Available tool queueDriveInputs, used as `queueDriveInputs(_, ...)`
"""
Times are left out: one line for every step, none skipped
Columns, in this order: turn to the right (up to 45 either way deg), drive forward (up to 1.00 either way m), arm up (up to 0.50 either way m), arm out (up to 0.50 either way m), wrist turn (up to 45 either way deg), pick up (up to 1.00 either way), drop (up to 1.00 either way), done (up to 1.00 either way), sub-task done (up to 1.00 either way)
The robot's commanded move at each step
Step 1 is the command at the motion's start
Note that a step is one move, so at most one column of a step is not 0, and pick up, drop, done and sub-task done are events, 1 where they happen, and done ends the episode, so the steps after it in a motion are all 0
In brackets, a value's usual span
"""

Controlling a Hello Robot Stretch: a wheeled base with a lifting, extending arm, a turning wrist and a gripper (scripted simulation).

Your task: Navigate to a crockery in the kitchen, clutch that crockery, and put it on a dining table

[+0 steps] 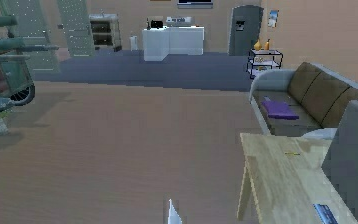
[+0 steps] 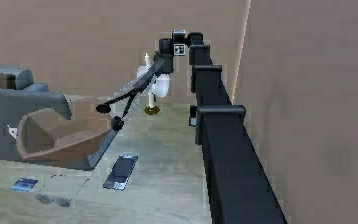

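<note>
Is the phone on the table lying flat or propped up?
Lying flat. The phone shows its whole dark face, level with the wooden top of the table, with nothing raising either end.

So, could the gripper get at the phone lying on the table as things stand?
Not before it puts down the brown bowl it is holding, though the phone lies flat on bare tabletop beside the arm, nearer the robot than the gripper, with nothing between them.
</note>
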Motion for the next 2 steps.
queueDriveInputs(0.0, 0.00, 0.00, 0.00, 39.0, 0.00, 0.00, 0.00, 0.00)
queueDriveInputs(0.0, 0.00, -0.02, 0.00, 0.0, 0.00, 0.00, 0.00, 0.00)
